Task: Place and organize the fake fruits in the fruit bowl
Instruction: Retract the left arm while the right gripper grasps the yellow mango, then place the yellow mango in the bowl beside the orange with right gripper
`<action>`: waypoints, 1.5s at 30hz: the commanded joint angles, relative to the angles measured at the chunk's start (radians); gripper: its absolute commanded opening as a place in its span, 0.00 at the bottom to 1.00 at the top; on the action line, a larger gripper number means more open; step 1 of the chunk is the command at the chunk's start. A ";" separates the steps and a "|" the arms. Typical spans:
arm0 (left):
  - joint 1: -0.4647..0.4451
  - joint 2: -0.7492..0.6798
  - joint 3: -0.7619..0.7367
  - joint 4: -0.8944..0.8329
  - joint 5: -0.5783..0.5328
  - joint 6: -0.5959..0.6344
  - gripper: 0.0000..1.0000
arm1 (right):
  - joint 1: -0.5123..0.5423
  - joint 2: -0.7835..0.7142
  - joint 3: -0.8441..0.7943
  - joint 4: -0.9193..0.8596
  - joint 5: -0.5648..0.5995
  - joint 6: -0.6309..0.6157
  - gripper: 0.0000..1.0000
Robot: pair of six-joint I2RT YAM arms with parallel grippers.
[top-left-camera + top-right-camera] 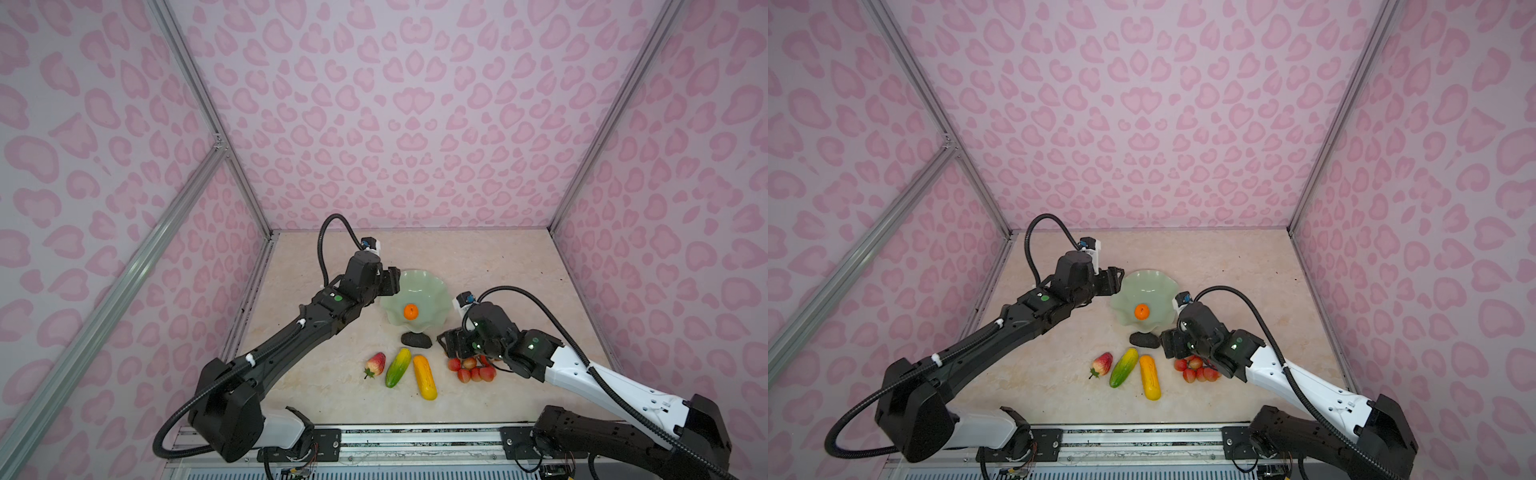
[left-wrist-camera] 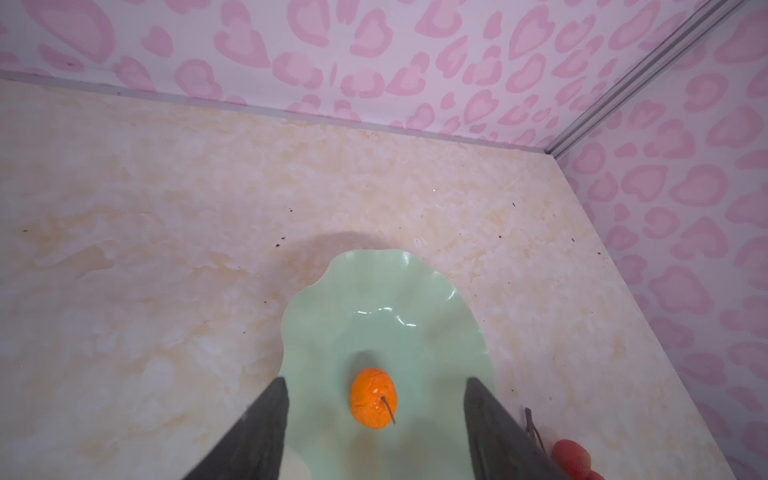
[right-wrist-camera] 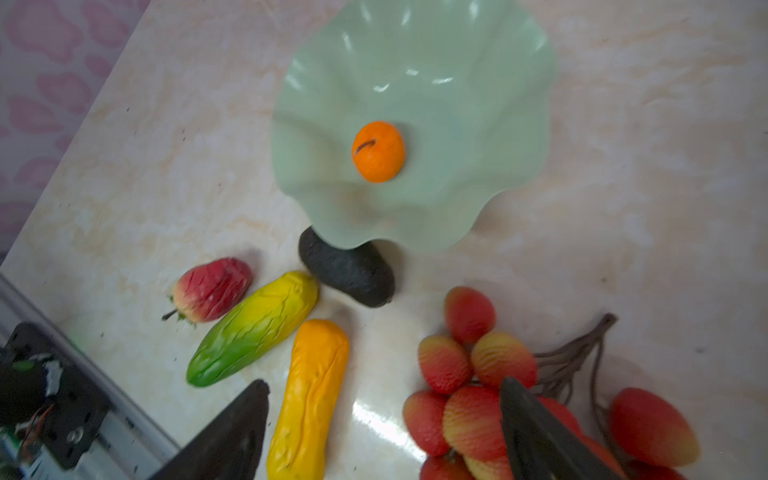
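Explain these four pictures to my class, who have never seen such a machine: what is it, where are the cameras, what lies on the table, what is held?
The robot's left arm and right arm work over a table; each ends in a gripper, a two-fingered clamp. Both top views look down on the whole scene; the other two come from cameras on the arms' wrists. A pale green fruit bowl holds an orange ball. On the table lie a dark lump at the bowl's rim, a strawberry, a green-yellow oblong, a yellow-orange oblong and a bunch of red berries. The left gripper hangs open over the bowl, the right gripper open by the berries. Neither holds anything.
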 commanded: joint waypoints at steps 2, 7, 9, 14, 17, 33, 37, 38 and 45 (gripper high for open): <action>0.002 -0.202 -0.162 0.062 -0.225 -0.032 0.76 | 0.158 0.031 -0.049 0.021 0.010 0.163 0.86; 0.005 -0.462 -0.397 0.001 -0.402 -0.154 0.91 | 0.243 0.161 -0.046 0.073 0.005 0.207 0.82; 0.007 -0.573 -0.498 -0.029 -0.426 -0.207 0.95 | 0.243 0.208 -0.046 0.105 -0.005 0.199 0.79; 0.008 -0.832 -0.693 -0.100 -0.436 -0.325 1.00 | 0.243 0.334 -0.007 0.126 -0.007 0.166 0.77; 0.008 -0.976 -0.758 -0.143 -0.444 -0.359 0.99 | 0.240 0.421 0.023 0.132 -0.008 0.150 0.74; 0.010 -1.070 -0.804 -0.192 -0.470 -0.359 0.96 | 0.222 0.197 0.118 -0.073 0.190 0.065 0.25; 0.010 -1.038 -0.793 -0.191 -0.455 -0.363 0.96 | 0.083 0.229 0.207 -0.009 0.198 -0.024 0.27; 0.010 -1.032 -0.788 -0.198 -0.448 -0.363 0.96 | 0.027 0.264 0.235 0.006 0.172 -0.040 0.27; 0.010 -1.029 -0.785 -0.217 -0.361 -0.351 0.96 | -0.206 0.580 0.441 0.075 0.061 -0.142 0.29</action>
